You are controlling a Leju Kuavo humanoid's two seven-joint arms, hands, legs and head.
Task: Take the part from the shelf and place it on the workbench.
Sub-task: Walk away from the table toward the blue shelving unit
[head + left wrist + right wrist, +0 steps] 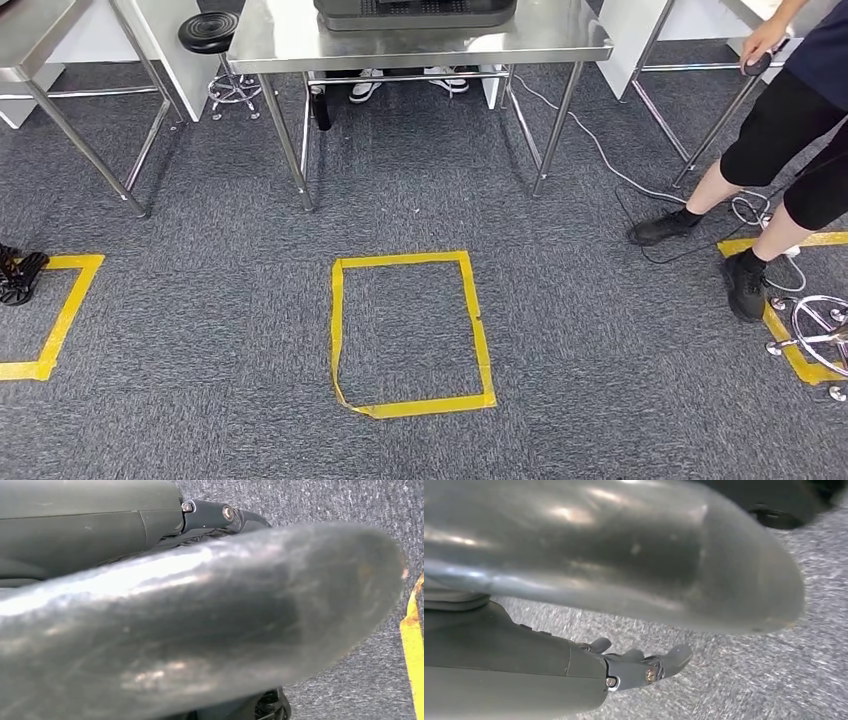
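Both hands are seen over grey carpet [230, 330]; left hand [220, 517] grasp unclear, right hand [644, 667] fingers released, nothing held

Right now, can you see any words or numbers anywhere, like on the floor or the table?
No, there are none to read.
The yellow tape square on the carpet is plain tape with nothing written on it.
The steel table has no label on the part in view.
The dark tray on the table shows no lettering.
The person's shoes show no brand that can be read.
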